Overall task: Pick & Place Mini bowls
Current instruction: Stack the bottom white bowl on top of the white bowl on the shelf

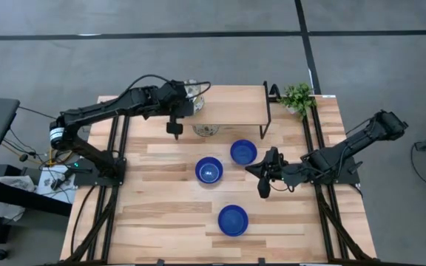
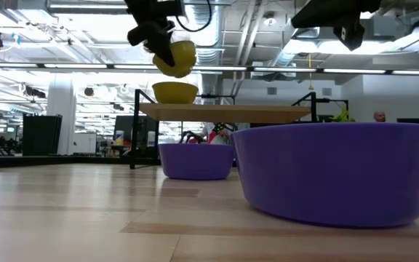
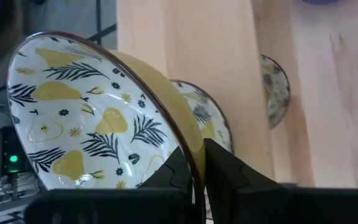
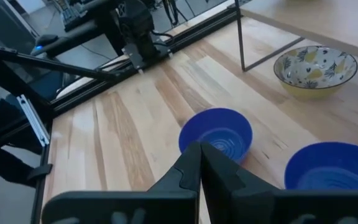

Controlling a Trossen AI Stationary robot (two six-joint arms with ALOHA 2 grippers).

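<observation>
three blue bowls sit out on the open table, one near the front edge (image 1: 233, 220), one in the middle (image 1: 208, 171) and one just behind it to the right (image 1: 243, 152). a patterned bowl (image 1: 205, 130) rests on the table under the front edge of the raised wooden shelf (image 1: 235, 103), and in the low view another yellow-sided bowl (image 2: 175, 92) stands on top of the shelf. so by my read one patterned bowl is already up there, one more is on its way, and the blues plus the one under the shelf are left, if the shelf is where they all go.

the left gripper (image 3: 197, 171) is the busy one: its fingers are pinched on the rim of a pear-patterned bowl (image 3: 98, 115), holding it tilted, well clear of the wood. the low view shows that bowl hanging in the air just above the one on the shelf. the left arm reaches from its base across to the shelf's left end, wrist bent down.

the right gripper (image 4: 199, 163) hovers over the table near the blue bowls, fingers pressed together on nothing, arm stretched low from the right side, waiting.
</observation>
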